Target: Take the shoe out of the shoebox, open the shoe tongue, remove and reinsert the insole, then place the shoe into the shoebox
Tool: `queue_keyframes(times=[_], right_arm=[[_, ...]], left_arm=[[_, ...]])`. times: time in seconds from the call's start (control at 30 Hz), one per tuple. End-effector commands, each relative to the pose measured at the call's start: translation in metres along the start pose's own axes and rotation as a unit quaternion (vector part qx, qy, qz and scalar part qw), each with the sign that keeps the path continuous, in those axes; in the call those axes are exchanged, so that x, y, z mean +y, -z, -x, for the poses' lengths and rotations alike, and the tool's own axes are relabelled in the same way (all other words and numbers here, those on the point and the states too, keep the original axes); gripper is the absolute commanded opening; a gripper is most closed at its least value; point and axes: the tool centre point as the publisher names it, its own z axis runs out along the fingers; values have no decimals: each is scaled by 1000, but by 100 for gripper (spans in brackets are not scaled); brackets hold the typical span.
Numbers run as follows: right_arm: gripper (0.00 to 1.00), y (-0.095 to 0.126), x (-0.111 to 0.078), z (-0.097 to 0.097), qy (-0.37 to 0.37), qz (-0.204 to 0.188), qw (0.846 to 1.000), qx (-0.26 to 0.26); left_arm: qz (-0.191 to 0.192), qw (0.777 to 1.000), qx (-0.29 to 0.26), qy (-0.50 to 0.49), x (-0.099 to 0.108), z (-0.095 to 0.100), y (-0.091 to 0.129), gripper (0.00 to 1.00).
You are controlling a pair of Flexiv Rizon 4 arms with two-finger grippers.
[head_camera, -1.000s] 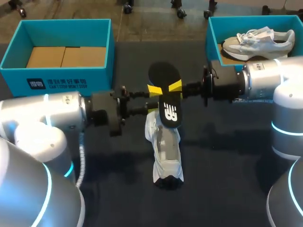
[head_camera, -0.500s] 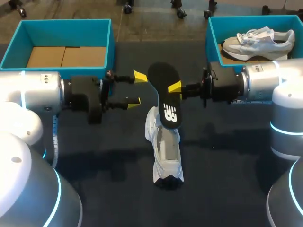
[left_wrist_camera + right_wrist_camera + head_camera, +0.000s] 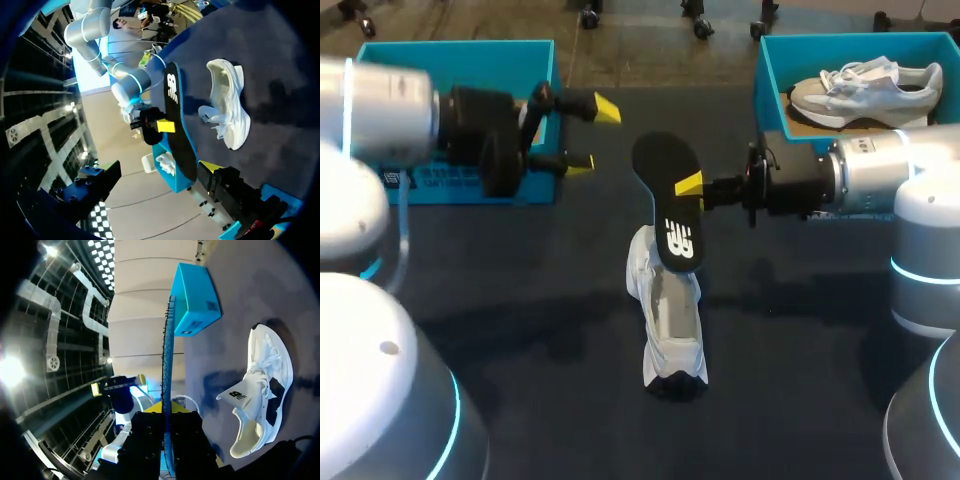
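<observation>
The right gripper (image 3: 688, 186) is clamped on the black insole's (image 3: 670, 195) right edge, holding it just above the white shoe (image 3: 668, 320), which lies mid-surface (image 3: 520, 330). Both long axes run near-far, and the insole's near end sits over the shoe's opening. The left gripper (image 3: 592, 137) hangs open at the far left, well apart.

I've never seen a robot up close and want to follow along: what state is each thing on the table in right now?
Insole: out of the shoe, held in the air.
White shoe: on the table on its sole, tongue open, insole out.
Left shoebox: open, inside mostly hidden by the arm.
Right shoebox: open, holds a second shoe.
Left fingers: open, empty.
Right fingers: shut on the insole.
</observation>
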Motion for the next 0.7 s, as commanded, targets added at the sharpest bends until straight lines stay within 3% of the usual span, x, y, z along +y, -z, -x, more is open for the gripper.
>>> queue_keyframes(times=[0.03,0.3,0.43,0.57,0.7], right_arm=[[0,-1,0,0,0,0,1000,-2],[0,-1,0,0,0,0,1000,-2],[0,-1,0,0,0,0,1000,-2],[0,-1,0,0,0,0,1000,-2],[0,-1,0,0,0,0,1000,-2]], left_arm=[[-47,986,162,1,22,12,-8,100],[-48,985,166,3,26,16,-7,100],[-66,972,225,-9,41,35,-4,100],[-108,954,278,-2,57,46,-13,100],[-129,929,347,-4,58,58,-20,100]])
